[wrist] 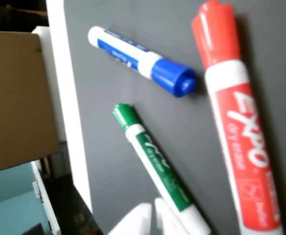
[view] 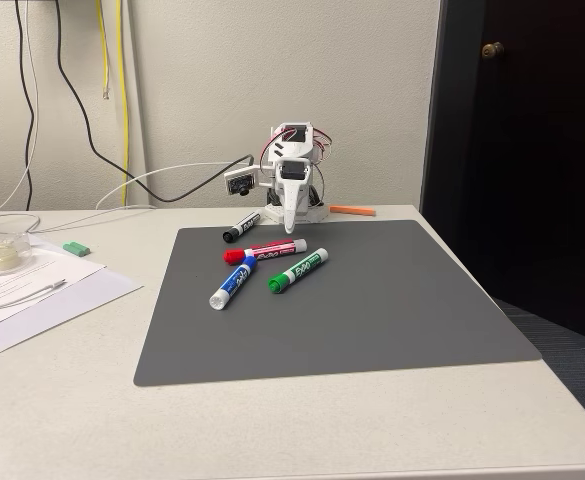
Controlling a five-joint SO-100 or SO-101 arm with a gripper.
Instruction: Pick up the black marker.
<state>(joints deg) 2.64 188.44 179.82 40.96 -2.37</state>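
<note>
I see my white tool (view: 291,226) pointing down with its tips nearly together, gripping nothing, over the dark grey rectangular mat (view: 372,310). The white-barrelled, black-capped black marker (view: 241,227) lies on that mat's far edge, just left of the tool.

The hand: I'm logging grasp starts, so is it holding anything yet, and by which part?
Nothing is held. The hand hangs closed and empty above the mat's far edge; the black marker lies untouched beside it.
</note>
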